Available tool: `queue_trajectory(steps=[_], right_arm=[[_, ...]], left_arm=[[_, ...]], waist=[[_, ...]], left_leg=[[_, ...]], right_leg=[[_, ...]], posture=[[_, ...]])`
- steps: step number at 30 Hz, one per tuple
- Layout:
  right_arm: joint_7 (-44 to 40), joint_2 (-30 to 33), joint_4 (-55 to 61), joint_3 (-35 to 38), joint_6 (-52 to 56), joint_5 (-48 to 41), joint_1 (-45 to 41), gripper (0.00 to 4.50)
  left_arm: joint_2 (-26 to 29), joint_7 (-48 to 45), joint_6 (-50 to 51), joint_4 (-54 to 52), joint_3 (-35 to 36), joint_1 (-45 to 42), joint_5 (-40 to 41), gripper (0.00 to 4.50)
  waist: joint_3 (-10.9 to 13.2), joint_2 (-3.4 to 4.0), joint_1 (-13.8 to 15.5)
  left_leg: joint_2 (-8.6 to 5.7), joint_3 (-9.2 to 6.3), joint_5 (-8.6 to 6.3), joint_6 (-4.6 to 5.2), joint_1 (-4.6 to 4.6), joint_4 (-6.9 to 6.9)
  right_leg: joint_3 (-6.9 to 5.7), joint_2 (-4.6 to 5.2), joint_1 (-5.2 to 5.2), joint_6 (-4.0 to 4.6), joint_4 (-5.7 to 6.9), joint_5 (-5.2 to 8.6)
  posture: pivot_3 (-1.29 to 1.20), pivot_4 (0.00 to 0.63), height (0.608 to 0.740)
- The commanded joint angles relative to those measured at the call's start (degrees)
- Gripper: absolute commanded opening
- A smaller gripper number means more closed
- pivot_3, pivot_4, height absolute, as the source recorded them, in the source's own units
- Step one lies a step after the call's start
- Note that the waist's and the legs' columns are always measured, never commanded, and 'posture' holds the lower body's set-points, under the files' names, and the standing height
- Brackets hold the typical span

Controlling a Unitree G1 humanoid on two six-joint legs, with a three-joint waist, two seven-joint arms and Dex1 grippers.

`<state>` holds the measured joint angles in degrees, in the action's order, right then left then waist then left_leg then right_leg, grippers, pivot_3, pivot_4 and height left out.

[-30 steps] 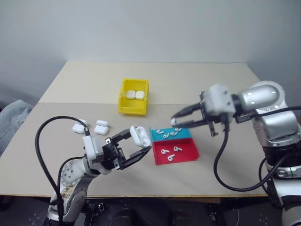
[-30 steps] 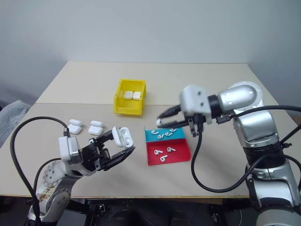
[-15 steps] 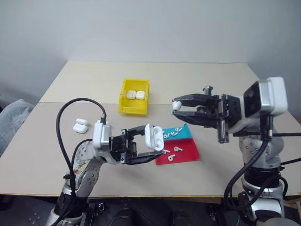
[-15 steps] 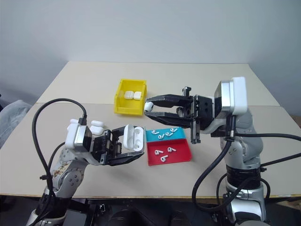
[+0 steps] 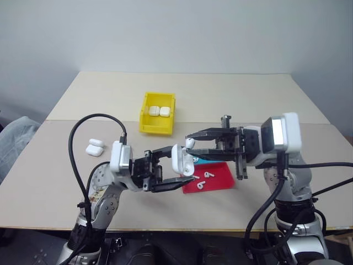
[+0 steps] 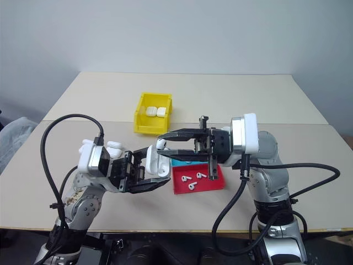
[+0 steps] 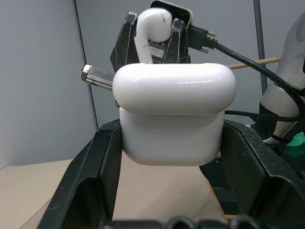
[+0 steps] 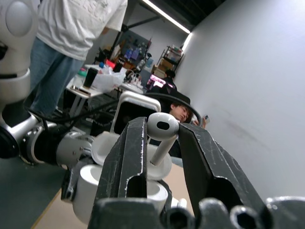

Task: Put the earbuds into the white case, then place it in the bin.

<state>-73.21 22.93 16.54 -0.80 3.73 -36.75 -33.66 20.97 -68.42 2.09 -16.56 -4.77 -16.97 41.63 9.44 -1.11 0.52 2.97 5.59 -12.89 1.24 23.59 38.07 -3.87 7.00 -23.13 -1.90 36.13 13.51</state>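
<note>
White case (image 5: 180,160) clamped lid-open in left gripper (image 5: 172,167), raised above table for loading; earbud (image 8: 162,130) pinched by right gripper (image 5: 189,144) just over case, stem aimed at socket

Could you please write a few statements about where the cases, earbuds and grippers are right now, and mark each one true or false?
1. The left tool holds a white case with its lid flipped open. True.
2. The right tool is empty. False: it pinches a single earbud between its fingers.
3. The yellow bin holds two closed white cases. True.
4. The held earbud already rests on the red tray. False: it is up in the air, right at the open case.
5. Loose earbuds lie in the red tray. True.
6. The spare cases on the table lie to the robot's right of the bin. False: they lie to its left.
</note>
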Motion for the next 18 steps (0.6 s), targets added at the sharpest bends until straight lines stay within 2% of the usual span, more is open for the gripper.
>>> queue_trajectory(steps=[1,15,18], right_arm=[[-0.7,0.4,-0.7,-0.6,-2.2,1.1,-0.1,1.21],[-1.9,1.9,-2.1,-1.4,-3.5,2.0,0.7,1.21],[-3.2,2.5,-1.8,-1.5,-3.4,1.2,0.9,1.82]], left_arm=[[-0.2,0.1,-0.1,-2.1,-0.1,0.1,-0.3,2.78],[-1.1,0.0,-0.7,-1.3,-0.1,-0.2,-1.3,2.78],[-1.1,-0.1,-0.8,-1.1,0.0,-0.3,-1.5,2.78]], waist=[[0.0,0.00,0.0],[0.0,0.00,0.0],[0.0,0.00,0.0]], left_leg=[[0.00,0.00,0.00,0.00,0.00,0.00],[0.00,0.00,0.00,0.00,0.01,0.00],[0.00,0.00,0.00,0.00,0.00,0.00]], right_leg=[[0.00,0.00,0.00,0.00,0.00,0.00],[0.00,0.00,0.00,0.00,-0.01,0.00],[0.00,0.00,0.01,0.00,-0.01,0.00]], posture=[[0.00,0.150,0.740],[0.00,0.150,0.740],[0.00,0.150,0.740]])
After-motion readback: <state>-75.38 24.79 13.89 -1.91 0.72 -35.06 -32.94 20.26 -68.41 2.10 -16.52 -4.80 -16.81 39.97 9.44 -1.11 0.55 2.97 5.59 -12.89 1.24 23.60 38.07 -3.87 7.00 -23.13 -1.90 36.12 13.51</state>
